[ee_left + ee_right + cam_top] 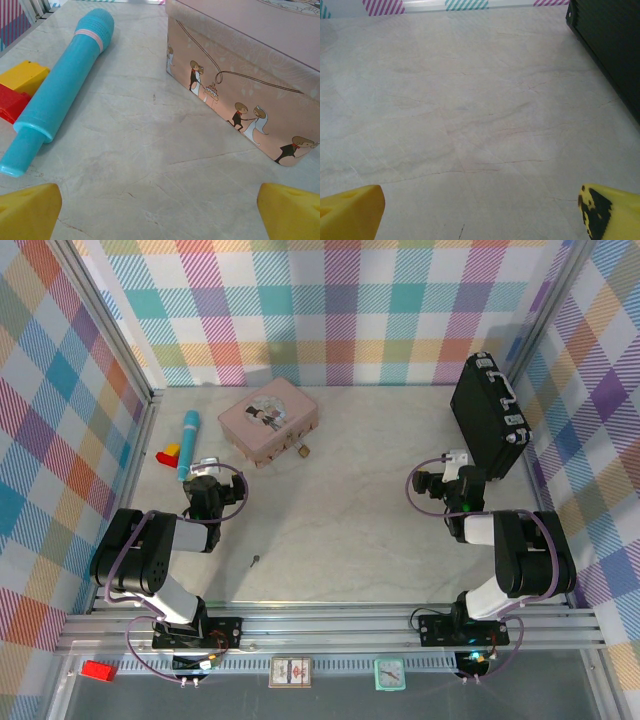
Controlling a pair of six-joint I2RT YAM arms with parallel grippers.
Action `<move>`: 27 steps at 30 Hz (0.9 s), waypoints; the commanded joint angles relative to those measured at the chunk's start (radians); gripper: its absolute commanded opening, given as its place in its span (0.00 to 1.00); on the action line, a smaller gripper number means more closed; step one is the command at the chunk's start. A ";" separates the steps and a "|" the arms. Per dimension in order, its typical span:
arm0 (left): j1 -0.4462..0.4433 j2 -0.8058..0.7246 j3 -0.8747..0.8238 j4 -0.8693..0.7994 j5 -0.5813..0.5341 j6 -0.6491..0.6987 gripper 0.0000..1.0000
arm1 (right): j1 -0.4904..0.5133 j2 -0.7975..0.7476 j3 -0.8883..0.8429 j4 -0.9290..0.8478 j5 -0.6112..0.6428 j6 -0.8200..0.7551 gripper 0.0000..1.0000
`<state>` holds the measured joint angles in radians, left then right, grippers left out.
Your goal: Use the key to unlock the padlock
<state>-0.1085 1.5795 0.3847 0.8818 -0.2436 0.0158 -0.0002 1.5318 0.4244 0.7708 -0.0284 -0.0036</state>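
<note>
The tiny padlock [304, 450], brass-gold body with a thin silver shackle, lies on the pale marble-look table [350, 520]. From your left claw [204, 464] it sits off to the right and slightly ahead, apart from the fingers. It is just beside the near-right corner of the pink rectangular tin box [268, 420]; you cannot tell whether the two touch. The very small dark-grey metal key [256, 561] lies alone on the table, behind your left claw and to its right, well apart from the padlock.

Your left claw [160, 215] stands wide, its yellow fingertips [27, 210] far apart with only bare table between them, holding nothing. In the left wrist view, the pink tin [250, 65], printed with cartoon wedding couples, is ahead and to the right. A teal plastic marker-like cylinder [60, 100] lies ahead and to the left, with a yellow block [22, 75] and a red block [10, 102] just beyond it on the left.

Your right claw [480, 215] is also wide and holds nothing. A black hard case [612, 45] stands ahead of it to the right. Padlock and key both lie well to its left.
</note>
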 commanded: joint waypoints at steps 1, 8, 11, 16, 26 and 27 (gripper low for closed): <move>0.010 0.001 0.019 -0.003 0.011 -0.003 1.00 | -0.003 0.002 0.001 0.032 -0.020 0.011 0.99; 0.010 0.001 0.015 0.005 0.010 -0.001 1.00 | -0.002 0.002 0.001 0.032 -0.020 0.011 0.99; 0.007 -0.001 0.011 0.012 0.011 0.004 1.00 | -0.002 0.002 -0.001 0.033 -0.020 0.010 0.99; -0.010 -0.039 -0.037 0.071 0.016 0.030 1.00 | -0.001 -0.005 -0.013 0.050 -0.040 0.001 0.99; -0.092 -0.383 0.064 -0.387 -0.185 -0.026 1.00 | 0.080 -0.185 -0.028 -0.101 -0.008 -0.066 0.99; -0.095 -0.419 0.090 -0.452 -0.174 -0.040 1.00 | 0.082 -0.205 -0.009 -0.171 -0.026 -0.058 0.99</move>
<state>-0.1867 1.2537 0.3985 0.6437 -0.3683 0.0116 0.0677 1.3918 0.3653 0.7277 -0.0357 -0.0441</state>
